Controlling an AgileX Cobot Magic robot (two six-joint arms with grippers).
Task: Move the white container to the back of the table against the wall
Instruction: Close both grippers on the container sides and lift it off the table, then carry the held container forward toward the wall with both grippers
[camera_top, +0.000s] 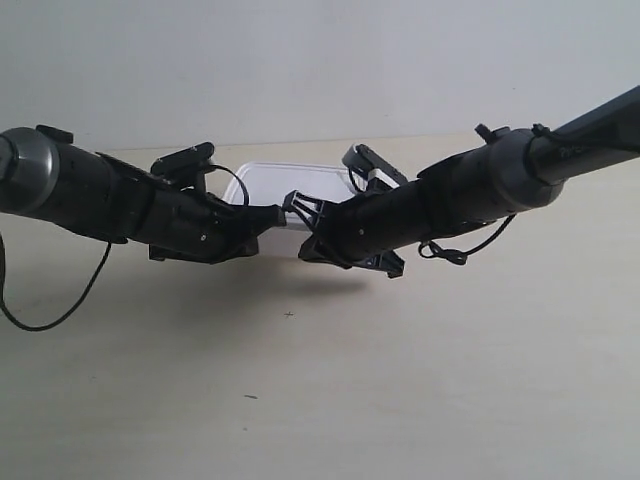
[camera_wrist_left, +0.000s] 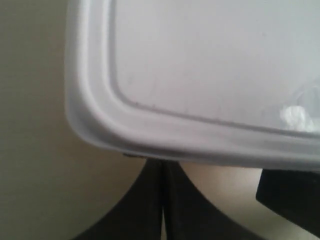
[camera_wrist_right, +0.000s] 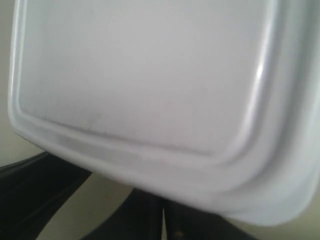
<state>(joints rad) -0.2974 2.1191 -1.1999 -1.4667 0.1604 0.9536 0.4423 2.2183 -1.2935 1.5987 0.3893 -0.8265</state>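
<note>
The white container (camera_top: 287, 182) stands on the table (camera_top: 420, 380) a short way in front of the wall (camera_top: 320, 60). Both arms meet at its near side. In the left wrist view its lid (camera_wrist_left: 210, 70) fills the picture, and my left gripper (camera_wrist_left: 162, 167) is shut, with its tips under the rim near one front corner. The right wrist view shows the lid (camera_wrist_right: 145, 70) and the other front corner. There my right gripper (camera_wrist_right: 162, 209) is shut too, tips against the box's near edge. Neither gripper holds anything. The box's front wall is partly hidden by the arms.
The arm at the exterior view's left (camera_top: 120, 205) and the arm at the exterior view's right (camera_top: 470, 195) span the table's middle, with loose black cables (camera_top: 60, 310) hanging from them. Each wrist view shows the other gripper (camera_wrist_left: 292, 200) (camera_wrist_right: 35, 185) close beside.
</note>
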